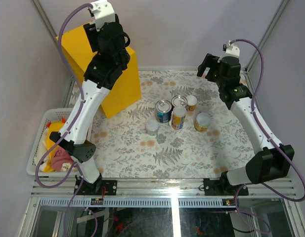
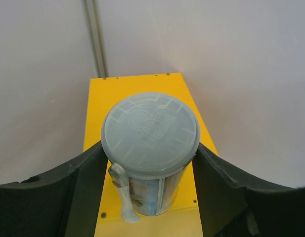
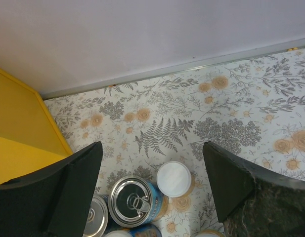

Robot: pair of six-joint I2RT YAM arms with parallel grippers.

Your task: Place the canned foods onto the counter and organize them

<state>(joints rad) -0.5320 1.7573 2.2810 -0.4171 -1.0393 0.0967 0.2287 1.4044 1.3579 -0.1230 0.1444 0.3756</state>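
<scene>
Pinching the lidded can (image 2: 150, 129) by its sides over the yellow bench (image 2: 137, 84), my left hand (image 2: 150, 150) grips something stiff, probably light and slick, while my right hand (image 3: 152, 148) hangs spread.

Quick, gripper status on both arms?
Left gripper: closed on a grey-lidded can, over the yellow counter.
Right gripper: open, empty.
</scene>
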